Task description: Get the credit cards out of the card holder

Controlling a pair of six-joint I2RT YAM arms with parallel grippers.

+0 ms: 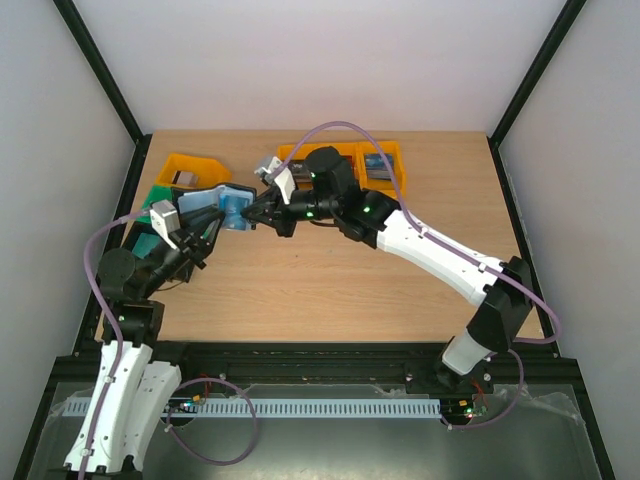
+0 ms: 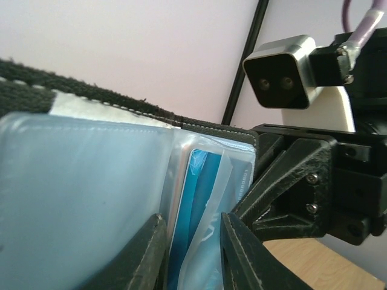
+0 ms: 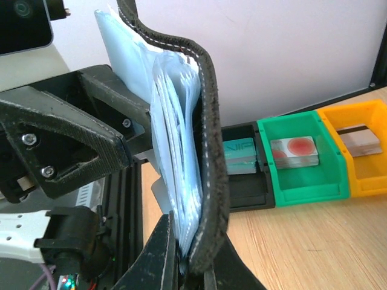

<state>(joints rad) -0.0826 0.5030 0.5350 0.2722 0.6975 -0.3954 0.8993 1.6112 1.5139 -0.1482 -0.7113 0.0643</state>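
Holding the card holder (image 1: 225, 203) up in the air with the right gripper, over the far left part of the table (image 1: 350, 290). Keeping it opened like a book and standing on its edge. Reaching to it from the left side with the left gripper (image 2: 192, 251) and gripping it from the right side with the right gripper (image 3: 192, 260), almost nose to nose.

Right wrist view: clamped tight on the black cover (image 3: 208, 121) together with the bundle of clear sleeves (image 3: 175, 151). Pressing the cover against one finger (image 3: 228, 270) and the sleeves against the other. Gripping only the lower edge, with most of the holder curving up well past the fingertips.

Left wrist view: narrowed to a small gap, in front of one clear sleeve with a blue credit card (image 2: 196, 211) inside. Not pinching this card, the fingers standing apart in front of it. Having nothing between the pads yet. Leaving a wide cloudy sleeve (image 2: 78, 199) just beside, outside the jaws. Not possible to tell how deep the card sits in its pocket.

Farther back on the table, side by side: a black bin (image 3: 242, 187) with a teal card (image 3: 239, 156), a green bin (image 3: 308, 181) with a white card with red round marks (image 3: 294, 151), and an orange bin (image 3: 363, 172) with a grey card (image 3: 361, 139).
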